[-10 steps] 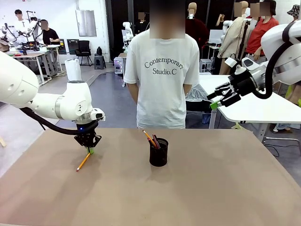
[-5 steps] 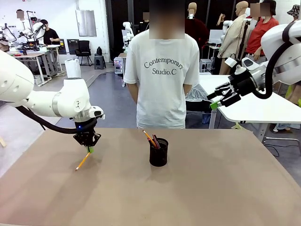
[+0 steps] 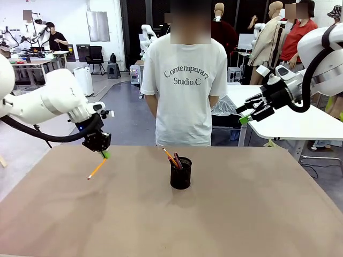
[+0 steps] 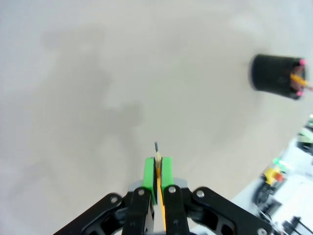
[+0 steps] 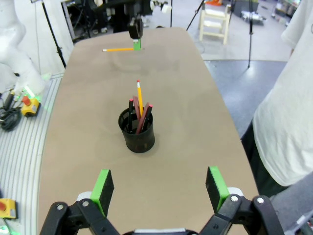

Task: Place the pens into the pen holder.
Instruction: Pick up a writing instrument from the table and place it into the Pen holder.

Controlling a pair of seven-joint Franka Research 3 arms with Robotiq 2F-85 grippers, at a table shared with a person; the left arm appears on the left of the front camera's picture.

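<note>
An orange-yellow pen (image 3: 97,169) hangs slanted above the table's left side, its upper end pinched in my left gripper (image 3: 105,155), which is shut on it. From the left wrist, that pen (image 4: 158,169) shows edge-on between the green pads (image 4: 150,172). The black mesh pen holder (image 3: 180,173) stands mid-table with several pens (image 3: 172,159) sticking out; it also appears as the pen holder (image 5: 137,129) and the pen holder (image 4: 277,77). My right gripper (image 3: 247,113) hovers open, high off the table's right side, its fingers (image 5: 102,189) wide apart.
A person in a white T-shirt (image 3: 185,80) stands at the table's far edge behind the holder. The brown tabletop (image 3: 241,214) spreads around the holder. A white table (image 3: 300,120) lies beyond at the right.
My left gripper has lifted the orange-yellow pen off the table and risen slightly toward the far edge. The right arm has stayed put.
</note>
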